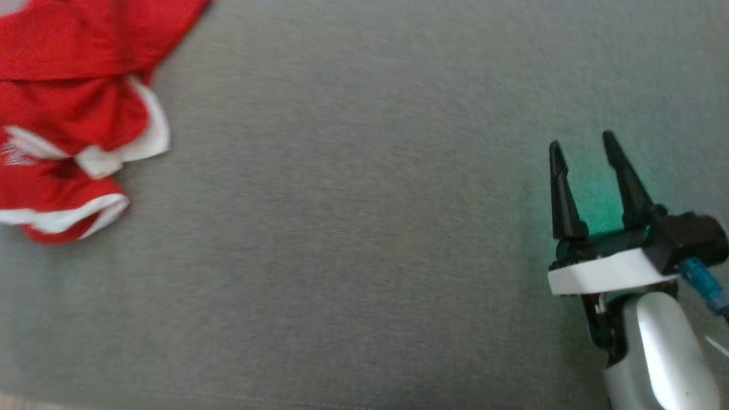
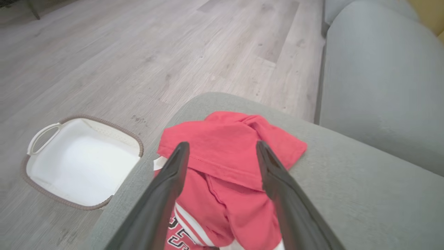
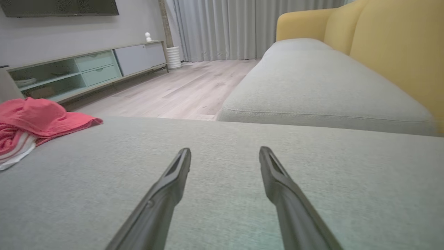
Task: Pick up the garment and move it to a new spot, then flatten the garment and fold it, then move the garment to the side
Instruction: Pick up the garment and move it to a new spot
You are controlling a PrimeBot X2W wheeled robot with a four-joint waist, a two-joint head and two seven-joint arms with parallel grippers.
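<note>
Garment (image 1: 74, 108) crumpled on grey cushion (image 1: 353, 239), left hand (image 2: 222, 144) spread over it, right hand (image 1: 582, 140) spread, empty

My right gripper (image 1: 582, 140) has two long, tapering black fingers (image 1: 564, 199) set in a dark base tinged with teal light, above a white wedge-shaped collar (image 1: 603, 274). Beside it I see a boxy black housing (image 1: 689, 236) with a blue cable (image 1: 703, 285) attached. The forearm (image 1: 655, 347) is rounded, glossy silver-white. My left gripper (image 2: 222, 144) has the same slim, dark, pointed fingers.
</note>
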